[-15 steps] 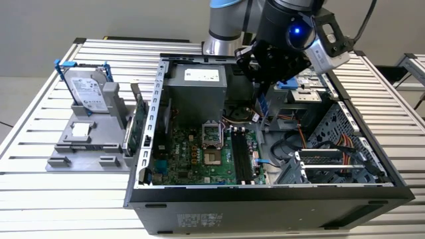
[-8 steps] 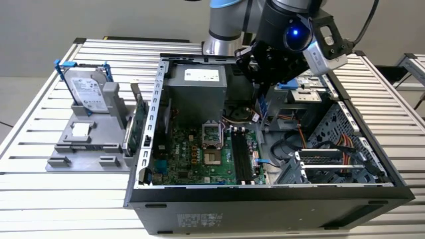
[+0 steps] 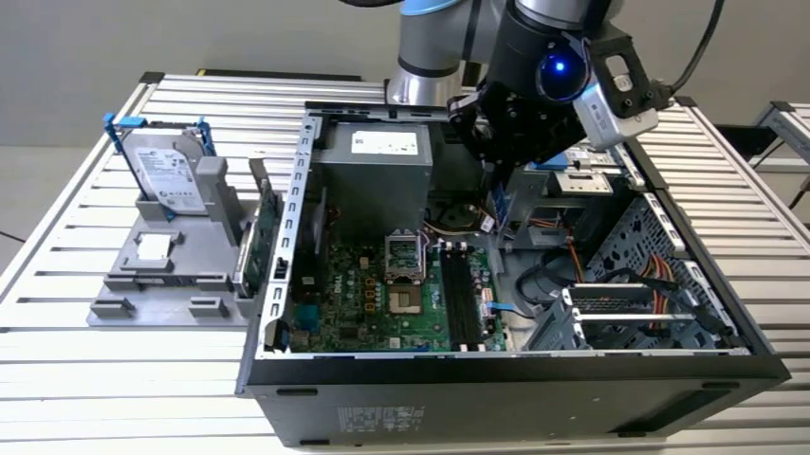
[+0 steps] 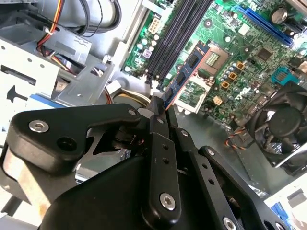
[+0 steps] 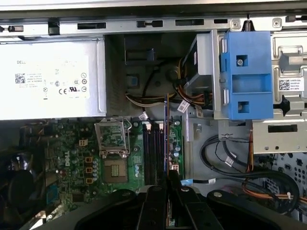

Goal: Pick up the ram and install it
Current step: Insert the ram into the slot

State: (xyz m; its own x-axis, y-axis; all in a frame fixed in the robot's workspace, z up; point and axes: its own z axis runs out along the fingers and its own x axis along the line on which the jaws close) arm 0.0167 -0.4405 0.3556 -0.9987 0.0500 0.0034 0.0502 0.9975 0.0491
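Over the memory slots (image 5: 151,153), claw (image 4: 159,106) clamped on the ram (image 4: 188,72), ram jutting beyond it

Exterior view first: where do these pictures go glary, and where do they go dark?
In the exterior view the table's metal slats glare nearly white at the exterior view's left, and a blue light glows; in the first wrist view the power supply looks washed out, the fan shadowed; in the second wrist view the motherboard is brightly lit behind the dark gripper holding the ram.

Arm (image 3: 428,43) reaching dwn, gripper (image 4: 158,106) clamped on ram (image 4: 186,72)
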